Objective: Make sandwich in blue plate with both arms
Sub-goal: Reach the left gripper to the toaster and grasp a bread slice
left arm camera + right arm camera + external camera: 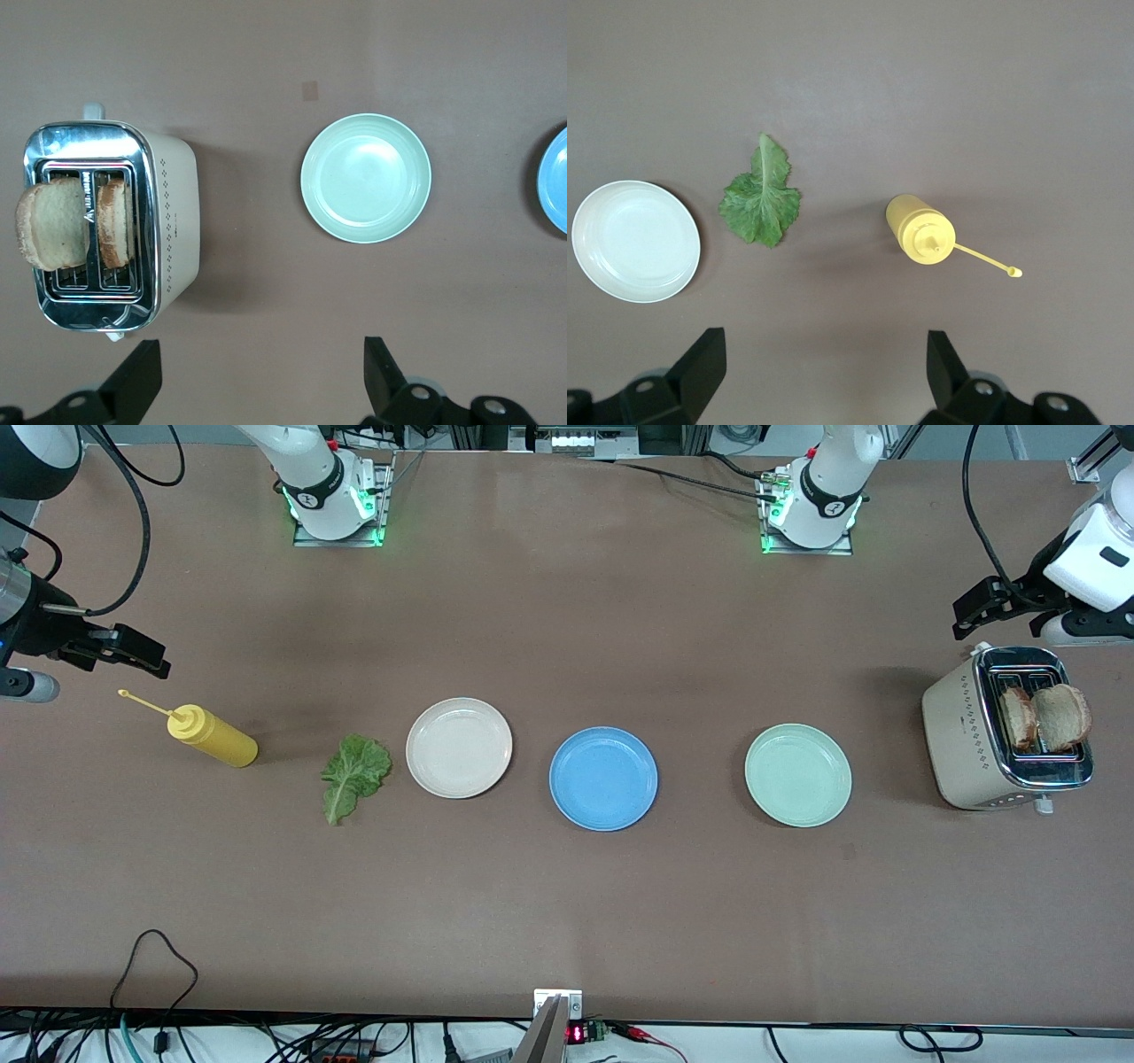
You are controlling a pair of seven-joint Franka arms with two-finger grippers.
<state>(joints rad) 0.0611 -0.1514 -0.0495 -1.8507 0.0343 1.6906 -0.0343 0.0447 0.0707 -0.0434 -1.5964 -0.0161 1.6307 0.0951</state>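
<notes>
You are looking at the left tool [257, 376] hanging wide open and empty over the worktop beside the toaster [1005, 731], where two bread slices [1045, 717] are standing. The right tool [824, 372], equally open and empty, is waiting nearer the lettuce leaf [354, 775]. The blue plate [603, 779] is lying bare between both.

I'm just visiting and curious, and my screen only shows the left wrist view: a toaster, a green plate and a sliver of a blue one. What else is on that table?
Observer: A cream-white plate sits beside the blue plate, toward the right arm's end.
Operator: Any sandwich filling?
Observer: Yes, a lettuce leaf lies on the table beside that cream-white plate.
Operator: Sauce?
Observer: A yellow squeeze bottle stands upright past the lettuce, toward the right arm's end.
Operator: And the second arm?
Observer: The right gripper hangs open over the bottle's end of the table, holding nothing.
</notes>
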